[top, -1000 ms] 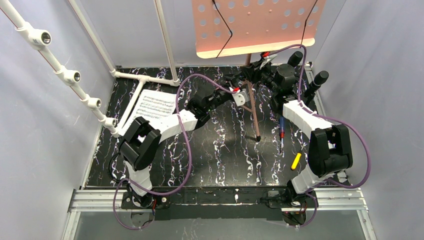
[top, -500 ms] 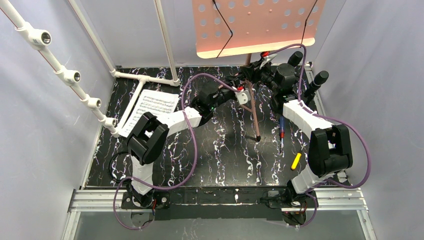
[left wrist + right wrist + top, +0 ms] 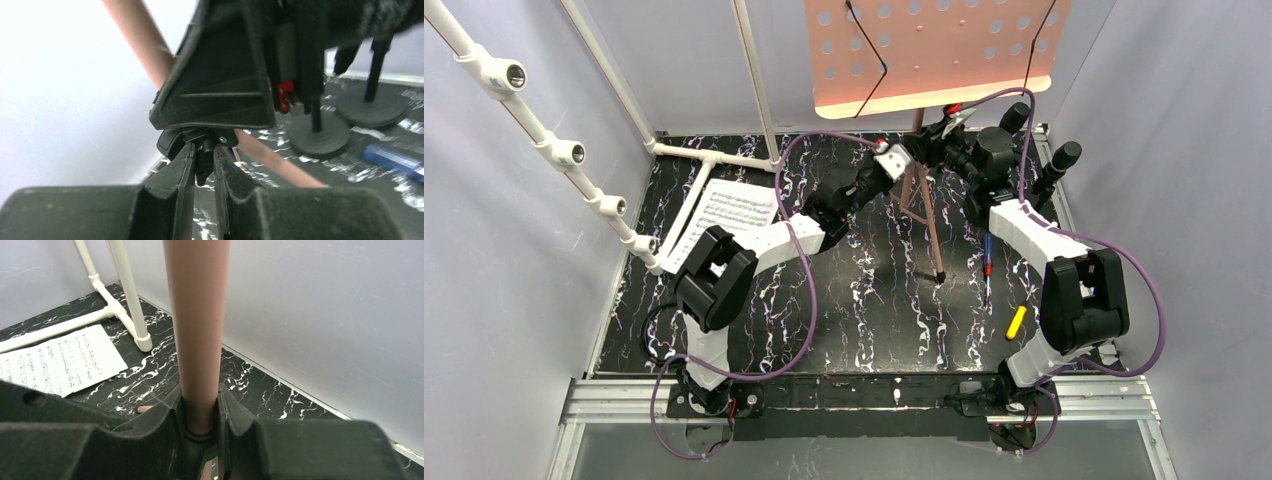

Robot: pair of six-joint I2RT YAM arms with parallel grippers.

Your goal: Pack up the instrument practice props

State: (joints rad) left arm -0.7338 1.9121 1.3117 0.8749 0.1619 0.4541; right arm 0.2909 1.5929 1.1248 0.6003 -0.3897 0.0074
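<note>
though unclear from above, left gripper (image 3: 202, 155) pinches one knob (image 3: 201, 175) on the stand (image 3: 934, 50), right gripper (image 3: 199, 412) clamps its pole (image 3: 197, 315); two microphones (image 3: 1064, 158) beside the stand.

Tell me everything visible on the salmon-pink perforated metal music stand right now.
The salmon-pink music stand stands upright at the back of the black marbled table. Its perforated metal desk carries two black wire page holders and no pages visible. Thin pink tripod legs spread below, black-tipped. The right gripper clamps its round pink post; the left gripper pinches a black knob at the leg hub.
</note>
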